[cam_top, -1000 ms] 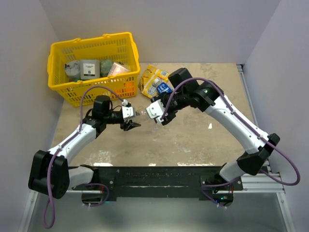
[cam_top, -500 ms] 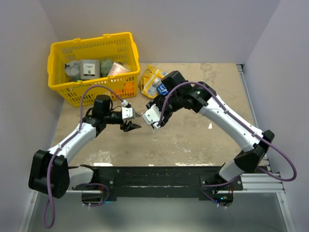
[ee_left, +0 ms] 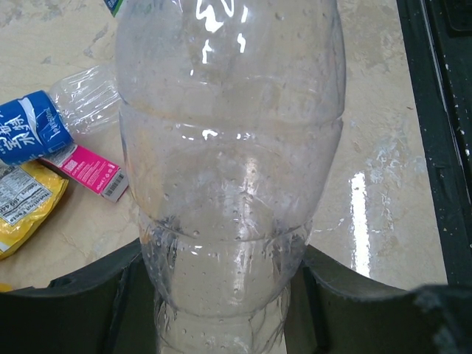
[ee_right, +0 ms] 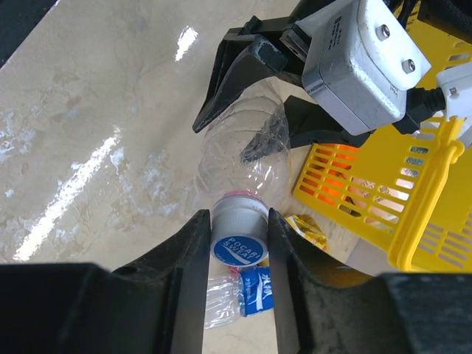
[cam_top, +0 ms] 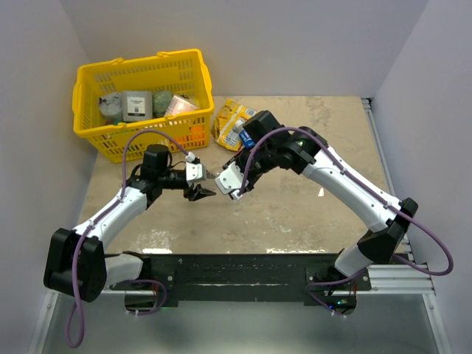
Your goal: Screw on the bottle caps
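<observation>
My left gripper (cam_top: pixel 204 185) is shut on a clear plastic bottle (ee_left: pixel 228 147), held level above the table with its mouth pointing right. The bottle also shows in the right wrist view (ee_right: pixel 243 158). My right gripper (cam_top: pixel 224 181) is closing on a whitish cap with a blue top (ee_right: pixel 237 234) at that bottle's mouth, over a pink neck ring. A second bottle with a dark blue label (cam_top: pixel 247 136) lies on the table behind the grippers; it also shows in the left wrist view (ee_left: pixel 33 133). The third bottle and the other caps are not in view.
A yellow basket (cam_top: pixel 87 125) with several items stands at the back left. Yellow snack packets (cam_top: pixel 231 118) and a pink packet (ee_left: pixel 82 167) lie beside the blue-labelled bottle. Walls close the table on the left, back and right.
My right gripper has closed further around the cap at the mouth of the bottle in my left gripper. The left arm has stayed put.
</observation>
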`<state>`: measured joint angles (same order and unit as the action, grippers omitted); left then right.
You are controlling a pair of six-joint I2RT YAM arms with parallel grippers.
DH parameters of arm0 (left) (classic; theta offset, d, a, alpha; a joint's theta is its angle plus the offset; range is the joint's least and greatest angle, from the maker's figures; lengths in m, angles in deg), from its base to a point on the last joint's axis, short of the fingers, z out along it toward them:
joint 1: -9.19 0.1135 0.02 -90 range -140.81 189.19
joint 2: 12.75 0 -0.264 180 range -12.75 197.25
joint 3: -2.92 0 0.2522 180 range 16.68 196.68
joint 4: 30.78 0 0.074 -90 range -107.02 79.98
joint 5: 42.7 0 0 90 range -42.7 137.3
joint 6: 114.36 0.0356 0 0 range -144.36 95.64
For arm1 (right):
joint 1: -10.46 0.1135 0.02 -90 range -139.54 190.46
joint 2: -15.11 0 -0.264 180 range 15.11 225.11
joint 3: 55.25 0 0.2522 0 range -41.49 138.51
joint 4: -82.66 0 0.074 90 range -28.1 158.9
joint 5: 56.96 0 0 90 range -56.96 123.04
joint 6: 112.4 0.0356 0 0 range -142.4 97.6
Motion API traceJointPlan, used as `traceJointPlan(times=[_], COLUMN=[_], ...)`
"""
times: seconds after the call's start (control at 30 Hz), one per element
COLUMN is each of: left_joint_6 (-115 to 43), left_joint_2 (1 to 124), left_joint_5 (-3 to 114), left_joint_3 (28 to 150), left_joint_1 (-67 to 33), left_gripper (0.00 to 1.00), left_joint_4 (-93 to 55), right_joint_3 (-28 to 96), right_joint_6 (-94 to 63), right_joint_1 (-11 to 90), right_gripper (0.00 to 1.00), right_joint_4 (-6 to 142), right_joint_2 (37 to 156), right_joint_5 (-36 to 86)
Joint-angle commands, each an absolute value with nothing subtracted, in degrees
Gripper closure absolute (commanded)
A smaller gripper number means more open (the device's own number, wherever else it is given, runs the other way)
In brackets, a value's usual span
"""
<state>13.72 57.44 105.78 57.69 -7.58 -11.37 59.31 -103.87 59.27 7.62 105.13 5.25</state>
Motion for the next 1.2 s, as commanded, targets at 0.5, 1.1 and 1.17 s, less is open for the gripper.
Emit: traceJointPlan(times=[0.5, 1.1, 1.17], left_joint_6=[12.4, 10.9, 10.6], left_joint_2=[56.5, 57.1, 57.1], left_joint_5=[106.1, 105.1, 105.1], left_joint_3=[58.2, 57.6, 57.6], left_joint_1=[-7.2, -7.2, -7.2], left_gripper=[1.00, 1.00, 1.00], left_joint_4=[-15.5, -18.9, -19.0], right_joint_3=[59.1, 64.1, 64.0], right_joint_6=[-94.8, -88.1, -88.1], right_joint_1=[59.1, 59.1, 59.1], right_gripper=[0.56, 0.57, 0.60], right_joint_4=[10.6, 8.9, 8.7], right_joint_2=[105.0, 105.9, 105.9], right_joint_5=[11.2, 10.1, 10.3])
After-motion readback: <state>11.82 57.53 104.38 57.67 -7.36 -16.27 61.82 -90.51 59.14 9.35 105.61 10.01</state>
